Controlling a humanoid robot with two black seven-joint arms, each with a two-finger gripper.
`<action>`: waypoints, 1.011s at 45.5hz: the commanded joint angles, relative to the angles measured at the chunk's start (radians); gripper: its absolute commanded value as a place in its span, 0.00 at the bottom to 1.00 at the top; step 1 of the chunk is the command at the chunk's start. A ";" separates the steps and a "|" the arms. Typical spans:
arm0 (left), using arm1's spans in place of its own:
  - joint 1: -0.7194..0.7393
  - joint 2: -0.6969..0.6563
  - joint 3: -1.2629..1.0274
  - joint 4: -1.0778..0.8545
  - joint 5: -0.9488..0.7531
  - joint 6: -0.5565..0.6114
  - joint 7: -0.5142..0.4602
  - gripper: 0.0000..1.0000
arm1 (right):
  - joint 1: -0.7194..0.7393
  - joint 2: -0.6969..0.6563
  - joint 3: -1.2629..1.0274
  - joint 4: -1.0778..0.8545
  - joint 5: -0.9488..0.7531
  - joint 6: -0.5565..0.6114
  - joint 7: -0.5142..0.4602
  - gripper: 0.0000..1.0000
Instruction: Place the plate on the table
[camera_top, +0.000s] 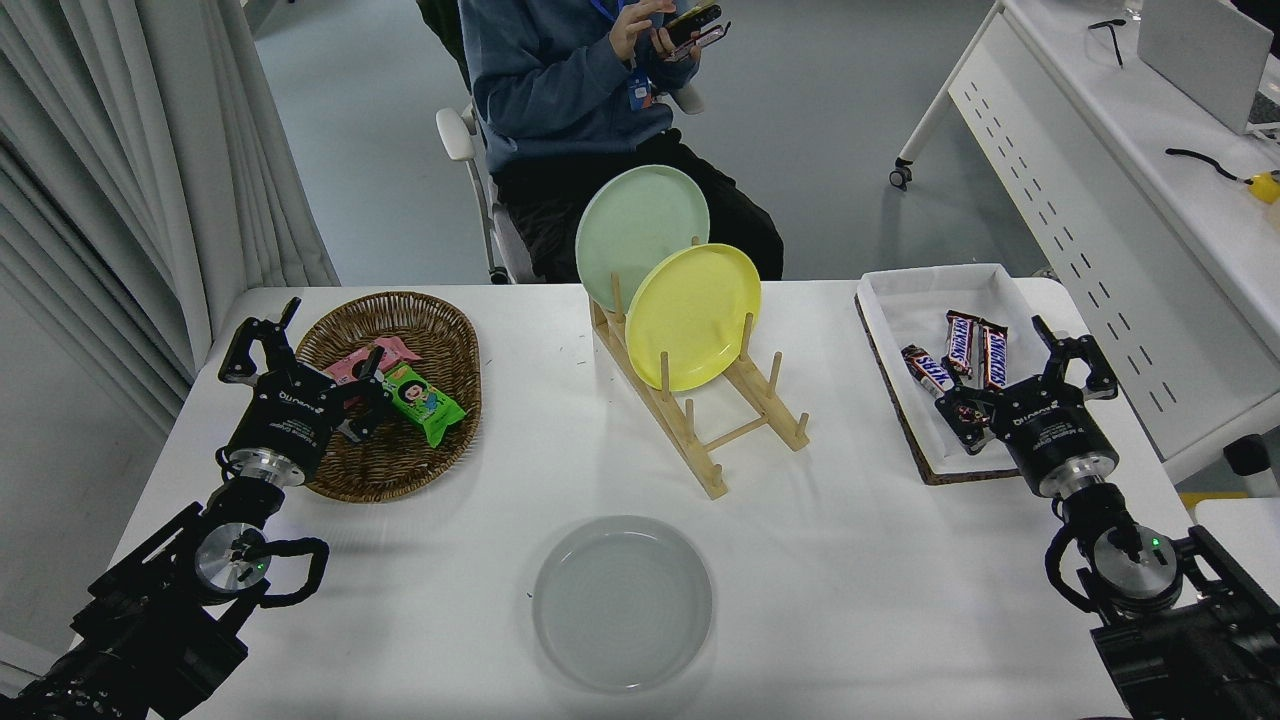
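i see the round light-grey matte plate (622, 603) flat near the white table (880, 600)'s near edge, bare surface around it; right gripper (1024, 382) spread, empty, by the right edge; left gripper (300, 352) spread.

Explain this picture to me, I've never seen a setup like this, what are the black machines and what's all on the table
This is one view, from a camera high on a robot, looking down over a white table. The black machines are its two arms. The left gripper sits at the lower left over a wicker basket of snack packets. The right gripper is open and empty, over the near edge of a white tray of chocolate bars.

In the middle a wooden rack holds a yellow plate and a pale green plate on edge. A light-grey plate lies flat on the table near the camera; nothing holds it. A person sits at the far side, holding a phone.
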 joint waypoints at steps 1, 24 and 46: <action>0.000 0.000 0.000 0.000 0.000 0.000 0.000 1.00 | 0.095 0.003 -0.043 -0.106 -0.003 -0.019 0.001 1.00; 0.000 0.000 0.000 0.000 0.000 0.000 0.000 1.00 | 0.112 0.030 -0.078 -0.135 0.013 -0.040 0.004 1.00; 0.000 0.000 0.000 0.000 0.000 0.000 0.000 1.00 | 0.107 0.028 -0.120 -0.135 0.014 -0.039 0.004 1.00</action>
